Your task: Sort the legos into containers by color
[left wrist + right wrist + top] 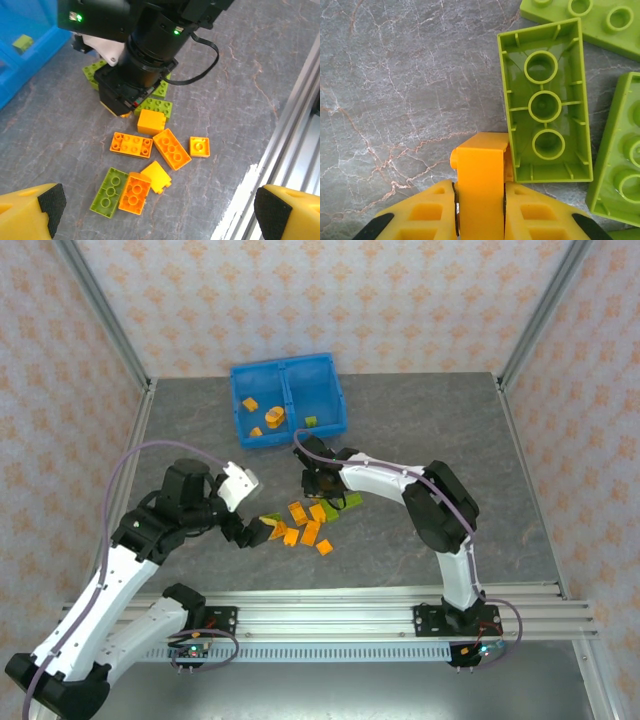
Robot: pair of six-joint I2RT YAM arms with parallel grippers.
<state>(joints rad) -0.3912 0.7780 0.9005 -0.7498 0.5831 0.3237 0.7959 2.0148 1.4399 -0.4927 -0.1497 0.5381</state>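
Sorting barely begun, with most bricks lying loose on the worktop.

My right claw [480, 202] was clamped on an orange brick [480, 165] down in the pile [305, 522] at the middle of the worktop [450, 420], just beside an upturned green brick [545, 105]. My left claw [159, 212] hung wide open and held nothing, at the pile's left. The blue bin [300, 361] at the far edge held a few orange pieces [272, 418] in its left half and one green piece [311, 422] in its right. I judged the bulk of the work lay ahead, the gripped brick first.
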